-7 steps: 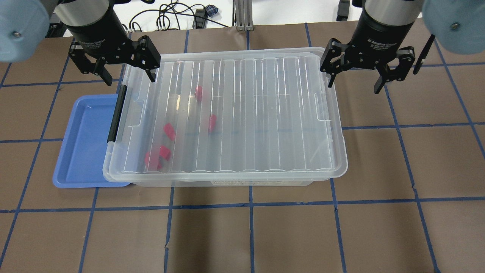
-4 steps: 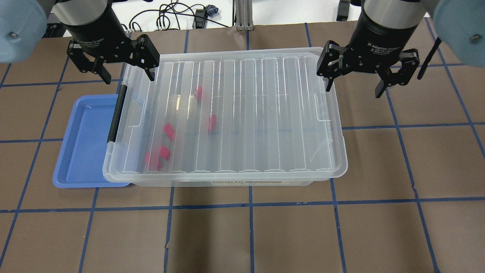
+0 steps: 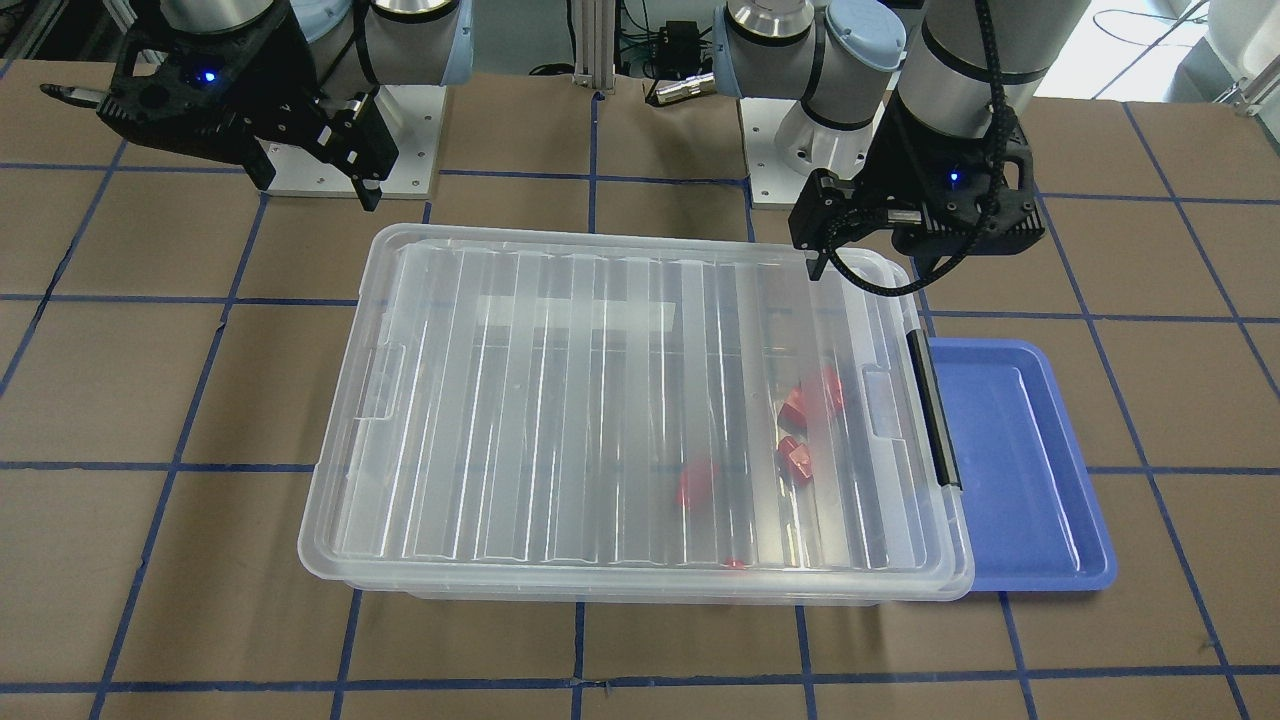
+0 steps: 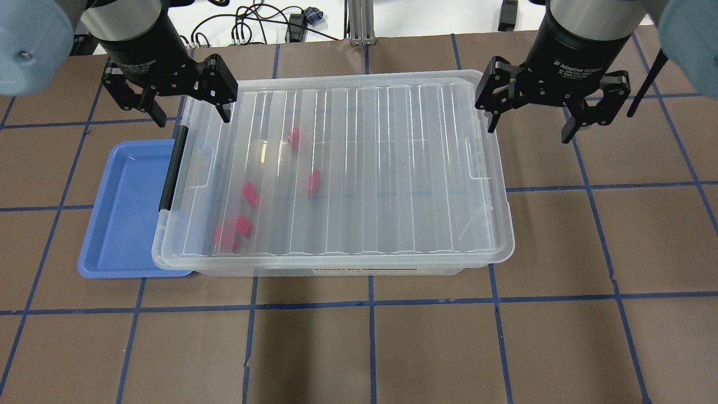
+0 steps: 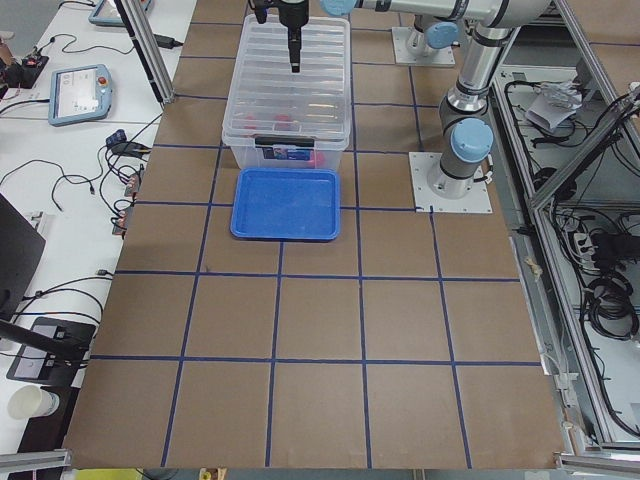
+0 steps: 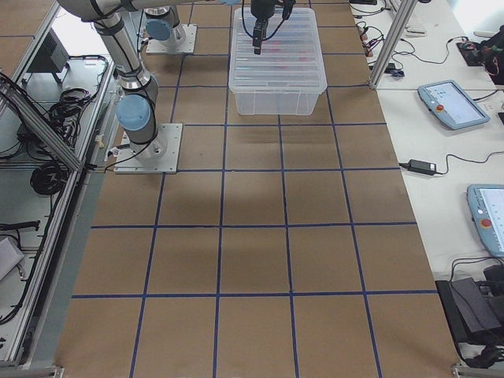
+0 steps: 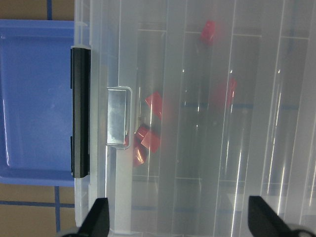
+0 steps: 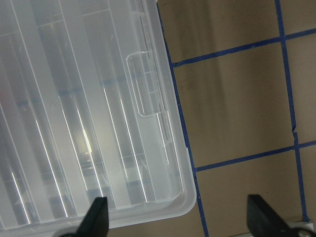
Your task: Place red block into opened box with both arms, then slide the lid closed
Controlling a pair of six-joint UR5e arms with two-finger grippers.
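The clear box (image 4: 336, 270) stands mid-table with its ribbed clear lid (image 4: 392, 168) lying over its top. Several red blocks (image 4: 251, 194) show through the lid in the box's left half, also visible in the left wrist view (image 7: 154, 105). A black clip bar (image 4: 173, 168) runs along the left short end. My left gripper (image 4: 193, 119) hangs open above the box's far left corner, holding nothing. Above the table just off the far right corner, my right gripper (image 4: 528, 134) is open too, one fingertip by the lid's edge.
A blue tray (image 4: 126, 213) lies against the box's left end, partly under its rim. Brown table paper with blue tape lines (image 4: 370, 303) stretches in front and to the right. Cables (image 4: 263, 25) lie past the far edge.
The right gripper has risen a little. The left gripper, lid and red blocks stay where they were.
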